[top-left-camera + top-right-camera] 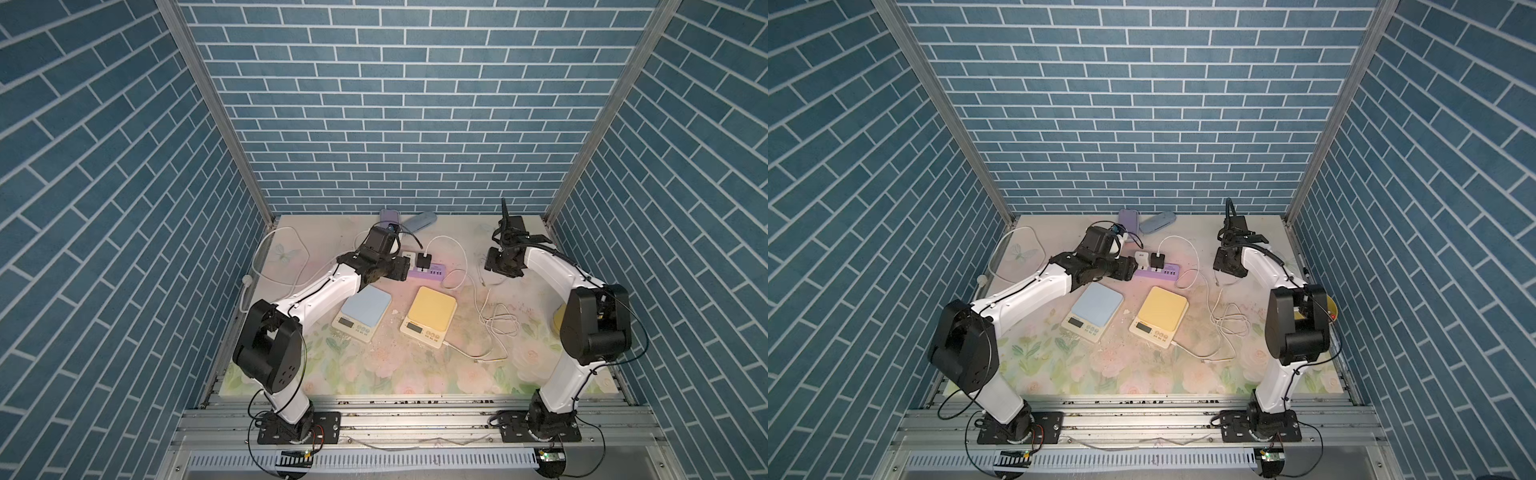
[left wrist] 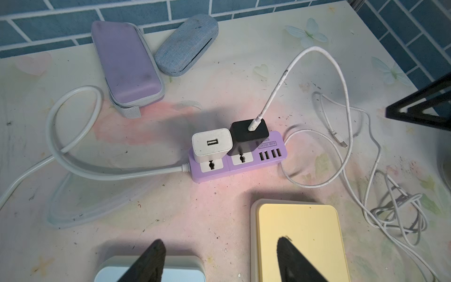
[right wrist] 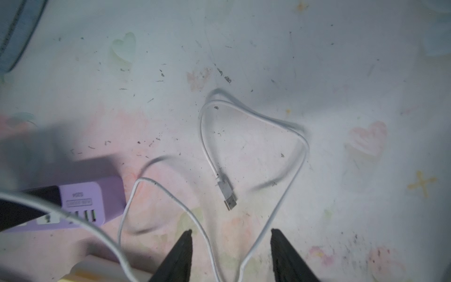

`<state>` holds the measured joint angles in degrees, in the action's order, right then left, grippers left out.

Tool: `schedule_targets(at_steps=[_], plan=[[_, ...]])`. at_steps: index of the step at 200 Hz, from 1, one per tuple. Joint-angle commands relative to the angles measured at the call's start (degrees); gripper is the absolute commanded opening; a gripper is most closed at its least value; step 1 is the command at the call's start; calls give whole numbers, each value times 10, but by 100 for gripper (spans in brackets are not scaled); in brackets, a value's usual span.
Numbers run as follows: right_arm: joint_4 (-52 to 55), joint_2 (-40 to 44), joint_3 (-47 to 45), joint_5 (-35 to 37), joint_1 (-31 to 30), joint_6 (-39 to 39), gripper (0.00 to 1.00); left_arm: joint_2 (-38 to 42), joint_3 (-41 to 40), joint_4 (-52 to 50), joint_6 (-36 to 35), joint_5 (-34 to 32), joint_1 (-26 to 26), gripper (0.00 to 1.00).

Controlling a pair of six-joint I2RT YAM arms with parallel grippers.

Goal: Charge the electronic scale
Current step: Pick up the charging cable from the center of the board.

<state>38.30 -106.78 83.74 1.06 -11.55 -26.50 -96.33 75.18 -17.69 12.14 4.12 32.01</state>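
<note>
Above floral table [image 2: 219,85], left hand [image 2: 220,240], right hand [image 3: 231,230] open.

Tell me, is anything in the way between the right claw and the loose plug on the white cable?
Nothing visible is. The right claw hangs open close to the loose plug, with only bare table between them. Two strands of the white cable lie below the claw, beside the plug, not over it.

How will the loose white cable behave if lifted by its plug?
The white cable lies in loose curves, so it will probably droop and trail. It looks thin, likely light. Its plug seems stiff, probably the firmer hold.
</note>
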Motion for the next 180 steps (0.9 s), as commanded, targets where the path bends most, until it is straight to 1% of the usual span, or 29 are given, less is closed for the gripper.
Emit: schedule_targets(at_steps=[1,18,32,52,108,117,137,151,154,160,180], plan=[[68,-54,46,-14,-2,41,55,-4,1,1,-5,5,-1,75],[90,-90,75,-6,-8,55,54,-9,3,-3,-4,9,-2,75],[123,-117,99,21,-14,64,49,-15,8,-9,-3,10,-2,75],[145,-143,110,38,-20,77,45,-24,16,-12,-2,13,-1,75],[154,-183,129,49,-32,94,45,-39,21,-18,-2,19,-2,75],[154,-185,132,51,-33,94,39,-38,19,-17,-3,19,-2,75],[148,-201,132,54,-34,96,16,-38,17,-16,-2,19,-2,75],[133,-193,121,47,-32,97,4,-34,16,-18,-2,21,-2,75],[128,-193,116,43,-31,97,3,-33,15,-17,-3,21,-2,75],[114,-166,106,34,-30,96,0,-30,14,-16,-3,22,-3,75],[39,-95,42,-23,-20,94,0,-12,3,1,-8,43,-5,74]])
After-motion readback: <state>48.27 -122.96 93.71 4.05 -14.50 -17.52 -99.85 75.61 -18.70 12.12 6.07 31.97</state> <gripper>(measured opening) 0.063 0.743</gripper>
